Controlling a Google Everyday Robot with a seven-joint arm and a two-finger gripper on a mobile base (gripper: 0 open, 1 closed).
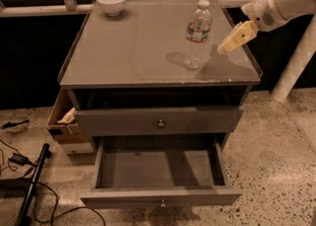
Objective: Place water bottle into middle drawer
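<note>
Camera view shows me the water bottle [198, 35] upright on the cabinet top [133, 47], above the middle drawer [158, 169], which is pulled out with only its grey floor showing. The gripper [231, 41] hangs just right of the bottle, not touching it; I cannot tell whether it is spread or pressed together.

Cabinet top [138, 47] holds water bottle [197, 35], bowl [111, 3]; gripper [225, 48] above.

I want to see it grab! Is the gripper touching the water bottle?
Apart. The camera view shows a sliver of tabletop between the water bottle and the gripper on its right.
</note>
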